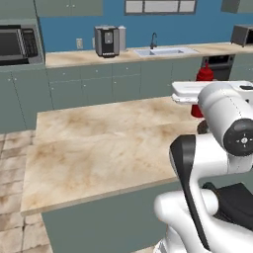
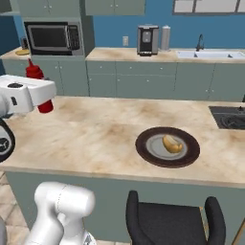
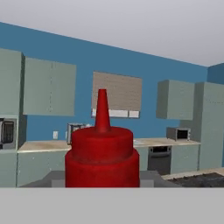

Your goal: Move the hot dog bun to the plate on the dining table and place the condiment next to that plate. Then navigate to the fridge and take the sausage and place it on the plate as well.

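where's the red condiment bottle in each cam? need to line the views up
Left base view: the condiment at right, mostly behind the white arm.
Right base view: upper left, above the island's left end, behind the hand.
Hand view: centre, close up, cap up.
Shared landmark: the coffee machine on the wall counter.

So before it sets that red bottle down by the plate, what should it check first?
1. Hot dog bun already on the plate: ok.
2. Condiment upright: ok.
3. Gripper closed on the condiment: ok.
4. Bottle next to the plate: not ok, it is far off to one side.
5. Bare dining table beside the plate: ok.
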